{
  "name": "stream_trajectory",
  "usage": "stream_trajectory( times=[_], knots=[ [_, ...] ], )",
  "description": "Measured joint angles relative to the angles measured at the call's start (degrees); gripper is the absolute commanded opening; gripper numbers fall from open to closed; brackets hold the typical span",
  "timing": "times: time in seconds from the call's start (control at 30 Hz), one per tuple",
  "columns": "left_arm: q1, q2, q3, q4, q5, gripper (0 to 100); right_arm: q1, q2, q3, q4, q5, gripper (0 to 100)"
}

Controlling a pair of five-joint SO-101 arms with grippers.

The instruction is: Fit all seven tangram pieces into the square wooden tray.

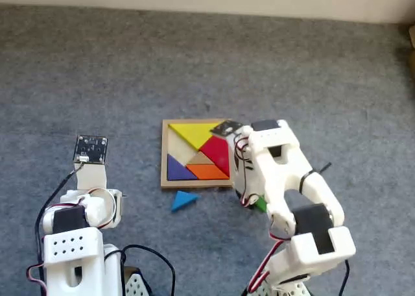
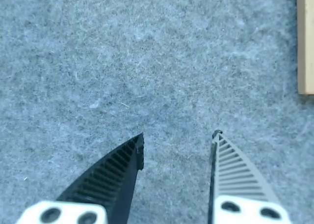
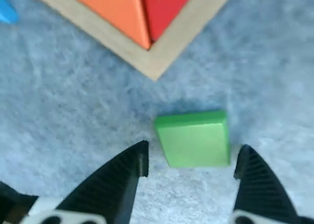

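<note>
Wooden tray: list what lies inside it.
Inside the wooden tray lie a yellow piece, a red piece, an orange piece and a purple piece; pale wood shows between them. The right arm hides part of its right rim.

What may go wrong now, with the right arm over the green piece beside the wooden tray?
1. The right end effector is open, with the green square partly between its fingers. The square lies flat on the carpet and a bit turned, so closing may twist it or slip over it.
2. A corner of the tray is near, so a push on the square might shift the tray.
</note>
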Motion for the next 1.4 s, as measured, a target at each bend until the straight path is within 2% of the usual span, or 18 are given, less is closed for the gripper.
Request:
stream_trajectory(
  times=[0.23, 0.47, 0.6, 0.77, 0.87, 1.4],
  knots=[
    [0.0, 0.0, 0.0, 0.0, 0.0, 22, 1.8, 2.2, -0.2, 0.0, 3.1, 27.9],
    [0.0, 0.0, 0.0, 0.0, 0.0, 22, 3.5, 4.9, 1.1, -5.5, 3.3, 27.7],
    [0.0, 0.0, 0.0, 0.0, 0.0, 22, 4.0, 5.0, 3.4, -9.0, 3.3, 21.2],
    [0.0, 0.0, 0.0, 0.0, 0.0, 22, 5.1, 2.6, 5.9, -13.5, 3.3, 8.6],
    [0.0, 0.0, 0.0, 0.0, 0.0, 22, 5.2, 0.6, 7.2, -15.3, 3.3, 4.6],
    [0.0, 0.0, 0.0, 0.0, 0.0, 22, 4.9, -17.4, 9.2, -13.5, 3.3, 3.7]
  ],
)
